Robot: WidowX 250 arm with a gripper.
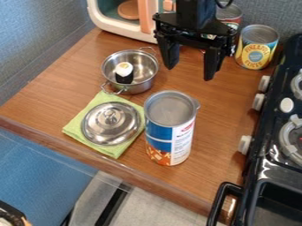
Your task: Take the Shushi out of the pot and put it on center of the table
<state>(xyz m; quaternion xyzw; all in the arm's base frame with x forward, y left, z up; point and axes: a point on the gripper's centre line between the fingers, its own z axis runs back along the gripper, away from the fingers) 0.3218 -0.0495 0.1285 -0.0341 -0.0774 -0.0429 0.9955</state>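
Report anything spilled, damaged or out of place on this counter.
Nothing stands out: the round steel pot stands upright holding the black and white sushi, and the domed steel lid rests on the square green cloth.

The camera looks down at a steep slant from beyond the front edge of the counter [65, 81], facing across it toward the wall [32, 35] (that edge runs diagonally through the lower part). It sits near enough to cover most of the worktop, cutting off the stove [259, 165] at the right.
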